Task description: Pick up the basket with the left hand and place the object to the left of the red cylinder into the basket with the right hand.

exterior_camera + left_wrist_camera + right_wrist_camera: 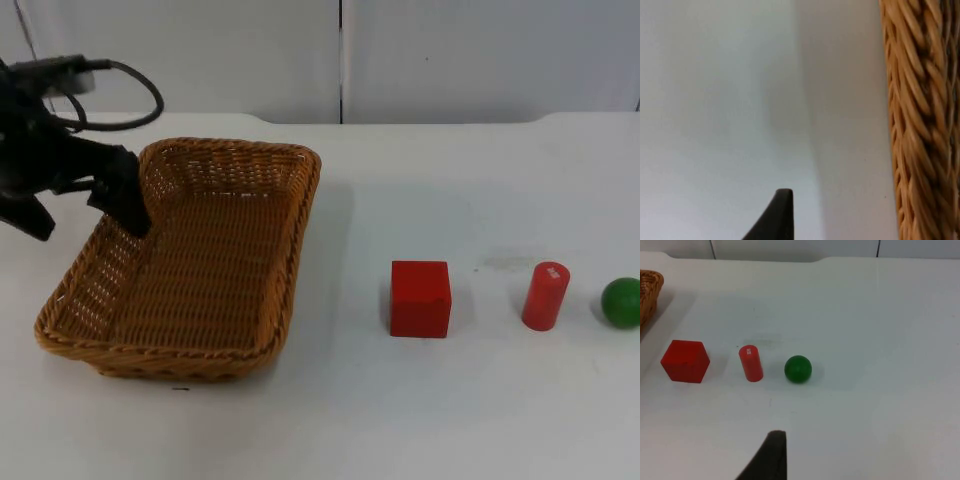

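Three objects in row on counter (pixel 480 400), right of basket (pixel 200 280): cube (pixel 420 298) nearest basket, cylinder (pixel 545 295) beyond it, ball (pixel 621 301) farthest. Left gripper (pixel 128 205) at basket's far-left rim, fingers apparently astride rim; closure impossible to tell. Best to pinch rim firmly, lift level. Right gripper (pixel 771 455) waiting above counter, short of cube; finger state impossible to tell.

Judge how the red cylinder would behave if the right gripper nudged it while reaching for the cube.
The red cylinder stands on end and looks narrow, so it would probably tip. Once down, its round side would likely roll toward the green ball or red cube.
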